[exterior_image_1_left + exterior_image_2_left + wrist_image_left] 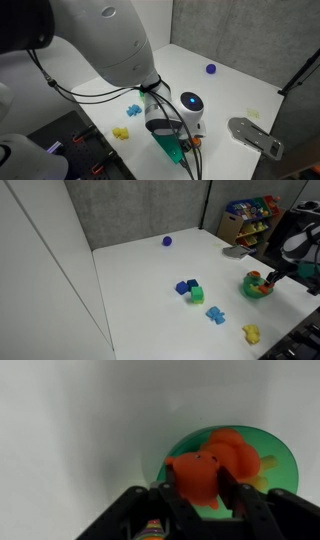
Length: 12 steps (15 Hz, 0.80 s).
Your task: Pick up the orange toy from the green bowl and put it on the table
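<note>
Black fingers of the gripper (203, 482) fill the bottom of the wrist view. They are pinched on a small orange-red lumpy toy (195, 468), one finger pressed to each flank. Directly behind the toy sits the small bright green round bowl (262, 435), so the toy hangs over the bowl's near rim. Whether it is fully clear of the rim I cannot tell.

The toy looks like a soft blob bulging out between the fingers, with no obvious long axis. Lying in the bowl are a rounder orange piece (240, 448) and a sliver of yellow beside it.

In an exterior view the gripper (272, 275) hovers just over the bowl (257, 290), close to the edge of the plain white matte tabletop (140, 290). Bare surface lies between the bowl and the blue and green blocks (190, 288).

To my eye the grasp is made. What remains is to lift clear, carry the toy sideways past the rim and set it on that open patch. The risk is clipping the rim and dragging the bowl along.
</note>
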Each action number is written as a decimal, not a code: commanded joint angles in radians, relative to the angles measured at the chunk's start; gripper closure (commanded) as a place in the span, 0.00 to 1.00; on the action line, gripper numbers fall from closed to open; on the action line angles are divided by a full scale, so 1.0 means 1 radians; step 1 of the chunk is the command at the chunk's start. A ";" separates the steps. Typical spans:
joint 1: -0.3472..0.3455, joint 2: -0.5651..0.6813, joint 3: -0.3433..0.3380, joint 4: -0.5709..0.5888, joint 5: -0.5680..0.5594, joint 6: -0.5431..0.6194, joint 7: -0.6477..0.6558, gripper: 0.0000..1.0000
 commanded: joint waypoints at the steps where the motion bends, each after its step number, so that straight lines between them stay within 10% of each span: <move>1: -0.004 -0.018 0.010 0.013 0.016 -0.030 0.002 0.81; 12: 0.143 -0.215 0.059 -0.066 0.107 -0.096 0.015 0.82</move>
